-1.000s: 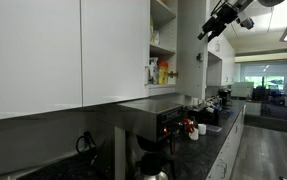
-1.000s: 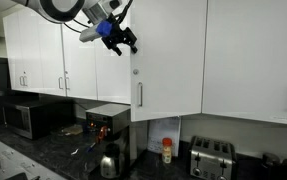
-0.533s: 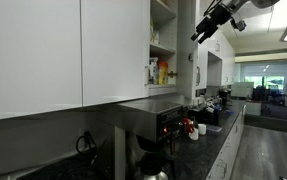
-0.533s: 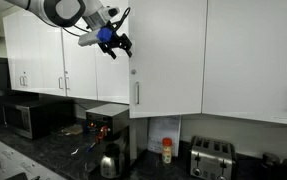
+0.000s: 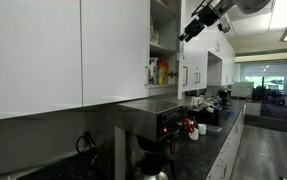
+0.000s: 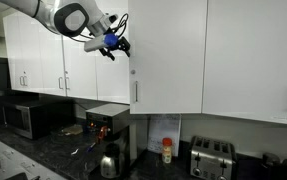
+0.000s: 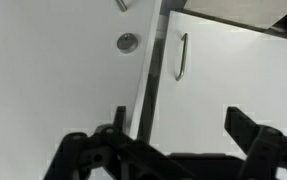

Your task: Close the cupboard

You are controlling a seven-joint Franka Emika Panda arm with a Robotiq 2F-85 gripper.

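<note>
Gripper (image 5: 191, 27) moved left along the top of frame, cupboard (image 5: 164, 45) swung more shut | jaws wide apart, holding nothing | cupboard upper centre, ajar, yellow bottles (image 5: 161, 72) visible inside | risk: a glancing push slips off, leaving it partly open.

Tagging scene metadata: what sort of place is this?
Most likely an office kitchenette: white wall cabinets over a dark counter carrying a toaster, a microwave and a coffee machine. An exterior view shows an open office area beyond.
</note>
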